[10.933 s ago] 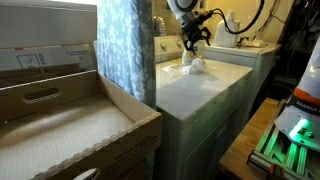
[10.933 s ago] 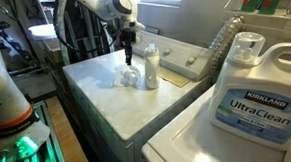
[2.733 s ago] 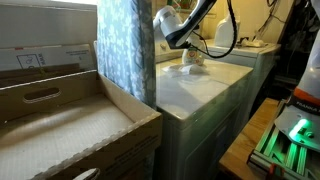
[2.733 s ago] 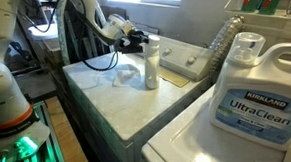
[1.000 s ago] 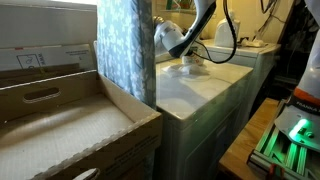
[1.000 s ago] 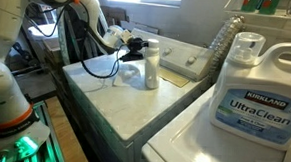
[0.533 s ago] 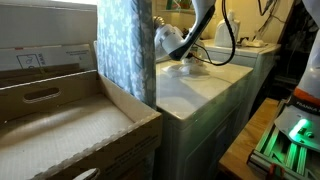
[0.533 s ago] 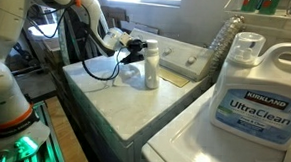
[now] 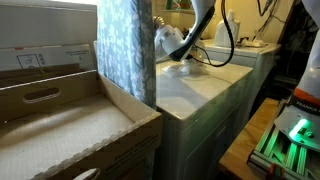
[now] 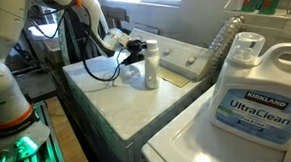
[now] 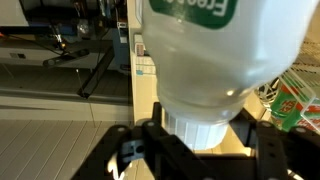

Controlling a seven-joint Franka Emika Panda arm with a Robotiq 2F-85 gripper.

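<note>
Bottle (image 10: 150, 66): white, upright on the washer top (image 10: 104, 99), toward its far edge; in the wrist view, which stands flipped, fills the picture (image 11: 215, 50) with its cap (image 11: 200, 130) pointing down.
Gripper (image 10: 137, 53): level with the bottle's upper part, reaching in sideways from the left in an exterior view; in the wrist view (image 11: 200, 150) set astride the cap.
Hand state: released, by the look of it; dark fingers (image 11: 140, 150) on either side of the cap with slivers of gap showing, no squeeze visible.
Contact: cannot tell for certain whether a pad brushes the cap; no lift or tilt of the bottle to be seen.
Cloth (image 10: 129, 75): crumpled white, lying on the top just left of the bottle's foot, below the gripper.
Step in hand: judged as letting go of the bottle at its neck, jaws opening but not yet clear.
Next move calls for: opening the jaws fully, then backing clear of the bottle; a gentle touch, since a tall, narrow bottle pushed near its top tips easily.
Risk: a one-sided nudge toppling the bottle toward the far edge; a grip on the smooth cap alone likely to slip.
Around: large detergent jug (image 10: 253, 92) near the camera on the right, well apart from the bottle; patterned curtain (image 9: 125, 50) and open cardboard box (image 9: 60, 120) to the left in an exterior view, clear of the arm.
</note>
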